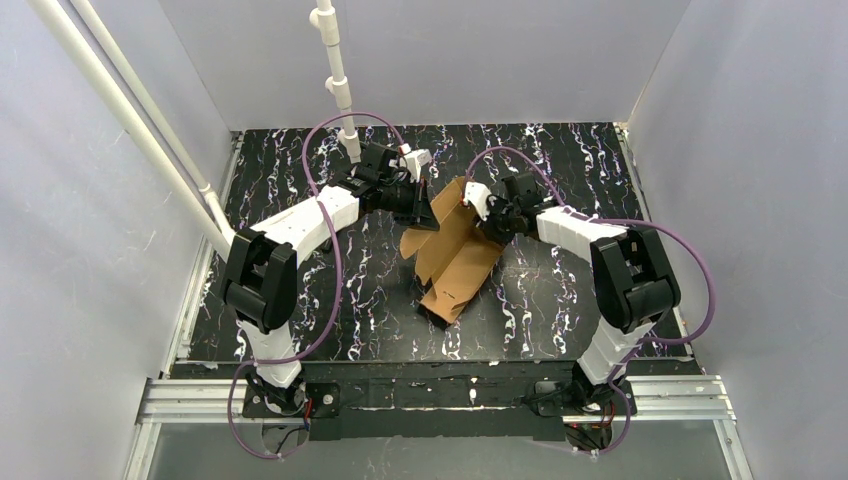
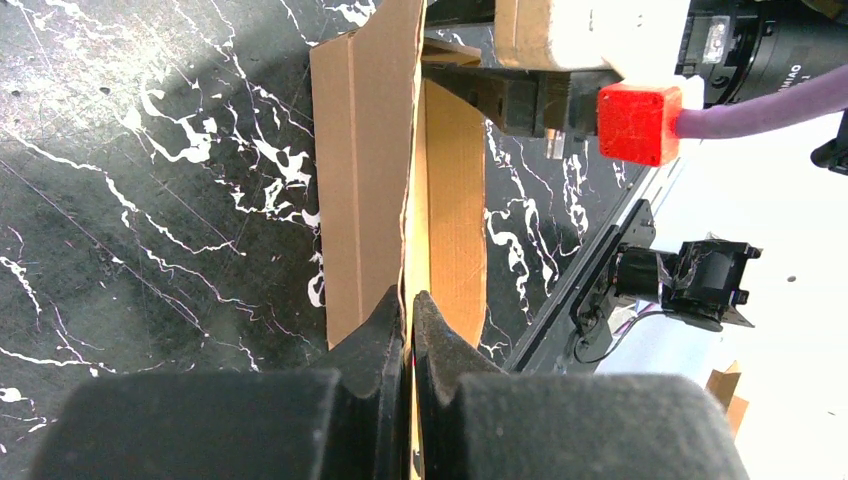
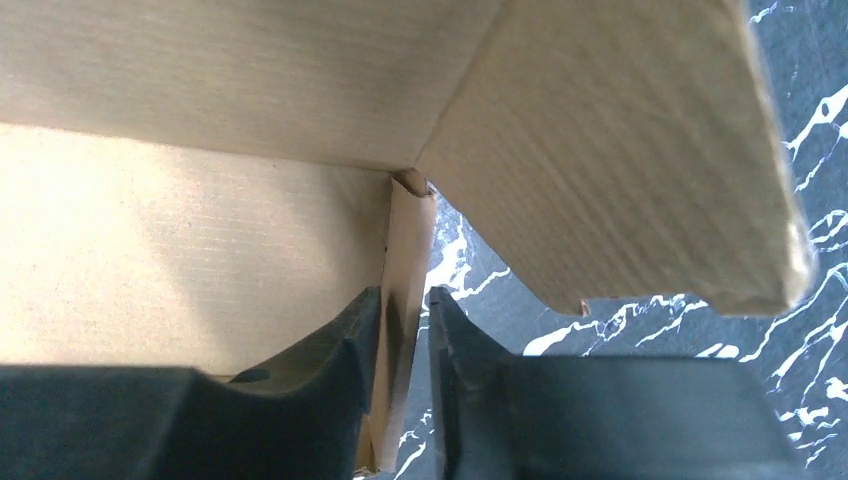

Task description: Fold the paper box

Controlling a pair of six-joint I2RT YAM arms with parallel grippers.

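Top external view: we list a black, white-veined worktop [image 1: 560, 160] enclosed by grey walls [image 1: 450, 60]. Paper box [image 1: 455, 260], frame centre, half-folded, long axis running upper right to lower left. Left jaws pinch its upper-left panel edge. Right jaws straddle an upper-right flap, slightly apart, unclamped.

Two arms are here, the left arm [image 1: 300, 225] and the right arm [image 1: 590, 235], with two grippers between them: the left gripper [image 2: 408, 300] and the right gripper [image 3: 405, 300]. There is one paper box [image 1: 455, 255] and one black marbled table [image 1: 560, 160]. Two purple cables [image 1: 338, 275] and three white pipes [image 1: 335, 70] complete the count
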